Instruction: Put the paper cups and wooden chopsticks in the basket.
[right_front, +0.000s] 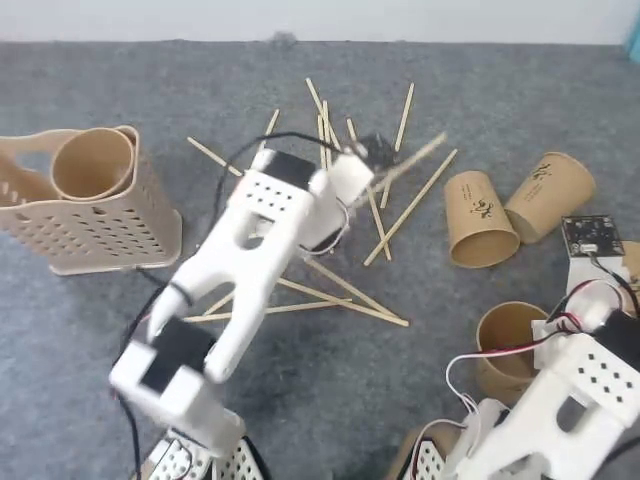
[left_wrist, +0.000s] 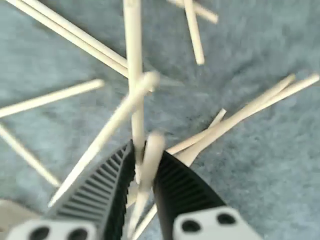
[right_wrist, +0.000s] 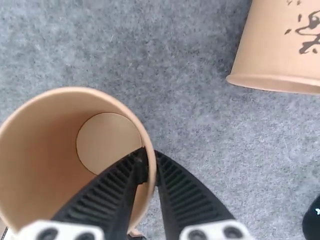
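Wooden chopsticks (right_front: 340, 292) lie scattered on the grey mat. My left gripper (right_front: 372, 158) hangs over the pile. In the left wrist view the left gripper (left_wrist: 144, 152) is shut on a couple of chopsticks (left_wrist: 134, 85), which stick out tilted above the others. A perforated beige basket (right_front: 100, 235) stands at the far left with one paper cup (right_front: 92, 162) inside. My right gripper (right_wrist: 147, 157) is shut on the rim of an upright paper cup (right_wrist: 45, 150), one finger inside and one outside; that cup (right_front: 505, 330) stands at the front right.
Two more paper cups (right_front: 480, 218) (right_front: 548, 195) lie on their sides at the right, one of them (right_wrist: 285, 45) just beyond the held cup. Open mat lies between the basket and the chopstick pile. The left arm (right_front: 240, 280) spans the table's middle.
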